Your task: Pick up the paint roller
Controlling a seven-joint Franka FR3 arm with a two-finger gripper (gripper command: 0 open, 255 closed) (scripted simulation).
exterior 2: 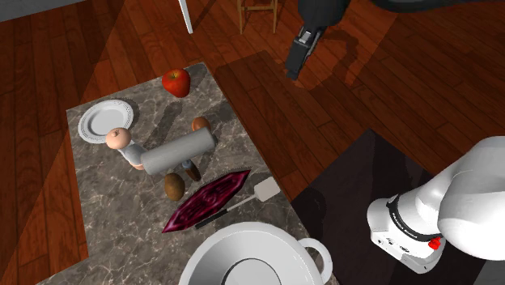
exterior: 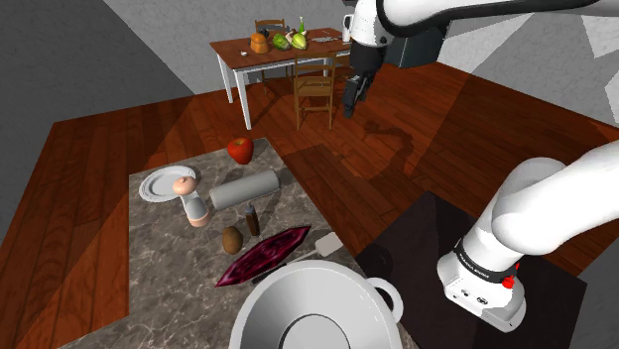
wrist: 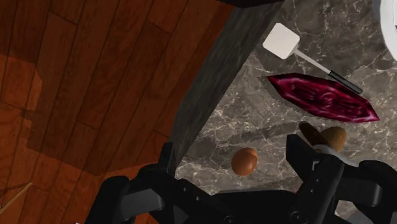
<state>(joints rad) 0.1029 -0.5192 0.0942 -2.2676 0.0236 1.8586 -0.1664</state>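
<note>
shoulder view: grey cylindrical paint roller [exterior: 245, 188]

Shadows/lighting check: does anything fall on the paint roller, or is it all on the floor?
Shoulder view: the arm's shadow lies on the wood floor, off the counter, and the paint roller is clear of it. Second exterior view: the gripper throws a dark shadow on the floor to that view's right. Wrist view: a darker patch crosses the planks, with no glare on the marble counter.
</note>
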